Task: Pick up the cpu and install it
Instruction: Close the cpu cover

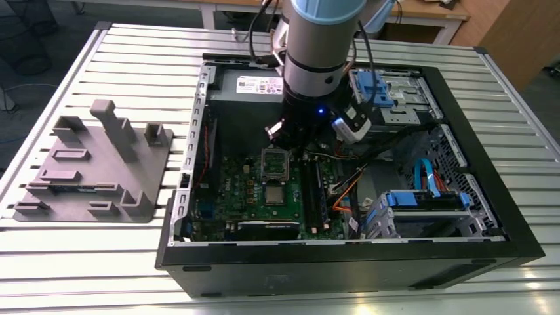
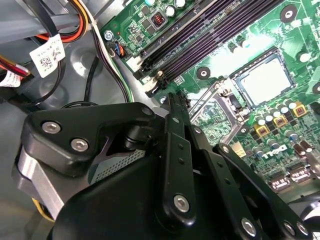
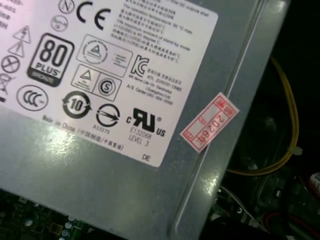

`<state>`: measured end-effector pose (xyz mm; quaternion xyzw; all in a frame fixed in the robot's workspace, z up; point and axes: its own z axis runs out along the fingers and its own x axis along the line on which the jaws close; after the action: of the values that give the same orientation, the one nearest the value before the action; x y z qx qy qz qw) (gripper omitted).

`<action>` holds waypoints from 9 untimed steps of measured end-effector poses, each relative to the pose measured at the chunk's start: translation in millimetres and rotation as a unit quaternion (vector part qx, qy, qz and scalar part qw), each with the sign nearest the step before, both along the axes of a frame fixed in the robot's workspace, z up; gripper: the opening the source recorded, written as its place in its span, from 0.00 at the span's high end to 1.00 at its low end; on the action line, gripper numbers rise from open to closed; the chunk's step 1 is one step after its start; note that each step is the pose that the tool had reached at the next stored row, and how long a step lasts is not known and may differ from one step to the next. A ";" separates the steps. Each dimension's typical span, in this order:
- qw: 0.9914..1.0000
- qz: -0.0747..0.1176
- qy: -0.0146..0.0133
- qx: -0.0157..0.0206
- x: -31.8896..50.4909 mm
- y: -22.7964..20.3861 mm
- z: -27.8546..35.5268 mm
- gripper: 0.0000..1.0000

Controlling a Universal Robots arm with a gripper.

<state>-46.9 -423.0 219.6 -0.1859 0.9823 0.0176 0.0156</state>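
Right, my gripper [image 2: 174, 107] hangs low inside the computer case [image 1: 350, 259], close over the motherboard [image 2: 302, 37]. It is shut, holding nothing. Just beyond it stands the metal frame [image 1: 274, 161] with the dark centre. Past that the cpu [image 2: 262, 80] lies flat in a dark square seat, apart from me. Judging by that, I'm past the placing stage. Placing the chip called for square alignment and a light touch.
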 end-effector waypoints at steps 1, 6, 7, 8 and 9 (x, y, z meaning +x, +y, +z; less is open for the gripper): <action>1.000 0.001 0.000 0.000 0.0 -0.2 0.9 0.89; 1.000 0.002 0.000 0.000 0.0 -0.3 1.7 0.89; 1.000 0.002 0.000 0.000 0.0 -0.3 1.8 0.89; 1.000 0.002 0.000 0.000 0.0 -0.3 1.8 0.89; 1.000 0.002 0.000 0.000 0.0 -0.4 2.5 0.89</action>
<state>-46.9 -423.4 222.1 -0.1881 0.9819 0.0174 0.0155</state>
